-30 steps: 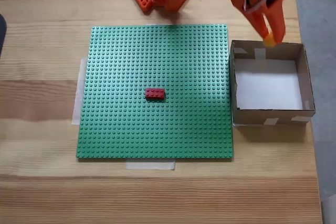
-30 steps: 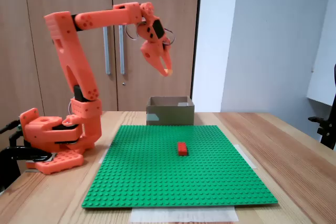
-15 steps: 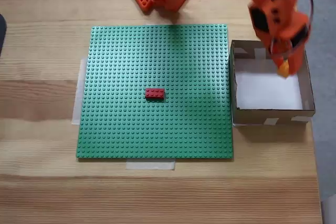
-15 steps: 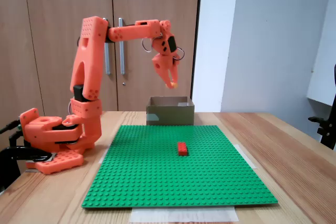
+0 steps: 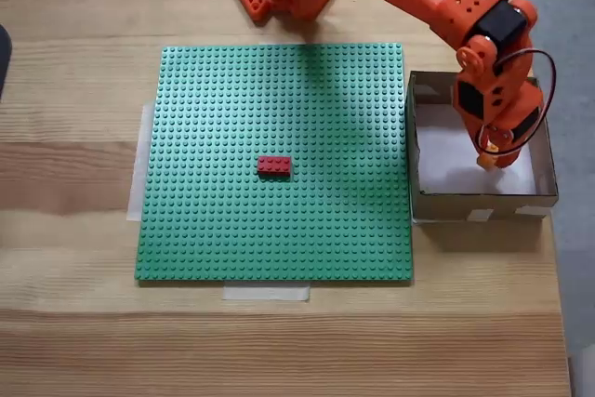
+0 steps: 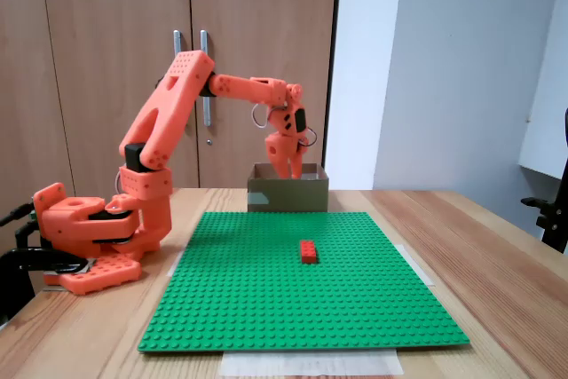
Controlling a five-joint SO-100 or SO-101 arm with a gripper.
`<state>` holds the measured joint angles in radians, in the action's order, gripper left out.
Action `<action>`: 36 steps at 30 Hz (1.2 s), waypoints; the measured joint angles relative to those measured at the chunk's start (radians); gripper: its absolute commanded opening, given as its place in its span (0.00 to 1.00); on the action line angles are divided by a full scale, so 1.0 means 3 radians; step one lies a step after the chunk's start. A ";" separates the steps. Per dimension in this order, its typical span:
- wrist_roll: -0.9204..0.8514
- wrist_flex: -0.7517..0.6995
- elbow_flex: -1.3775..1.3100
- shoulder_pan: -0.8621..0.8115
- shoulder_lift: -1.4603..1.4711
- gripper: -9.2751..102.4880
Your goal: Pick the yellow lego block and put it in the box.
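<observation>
Nearly done: gripper (image 5: 490,161) reaches down into the box (image 5: 548,174), jaws pinching the yellow lego block (image 5: 486,163) between their tips, carry apparently complete and only release left, red brick (image 5: 274,165) untouched on the baseplate (image 5: 232,118) away from the jaws.

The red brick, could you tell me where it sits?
In both fixed views, the red brick lies near the middle of the green baseplate, left of the box in the top view.

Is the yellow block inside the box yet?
Nearly. The end effector holds the yellow block low over the box's white floor, fingertips below the rim in the side view. I cannot tell whether it touches the floor.
</observation>
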<state>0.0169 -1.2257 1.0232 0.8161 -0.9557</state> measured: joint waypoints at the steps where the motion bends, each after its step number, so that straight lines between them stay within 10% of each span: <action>1: 0.0000 0.0046 0.0026 0.0000 0.0010 0.07; 36: -0.0291 0.0271 0.0358 -0.0026 0.0015 0.26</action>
<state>-0.0706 -1.1443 1.1305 0.8084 -0.9511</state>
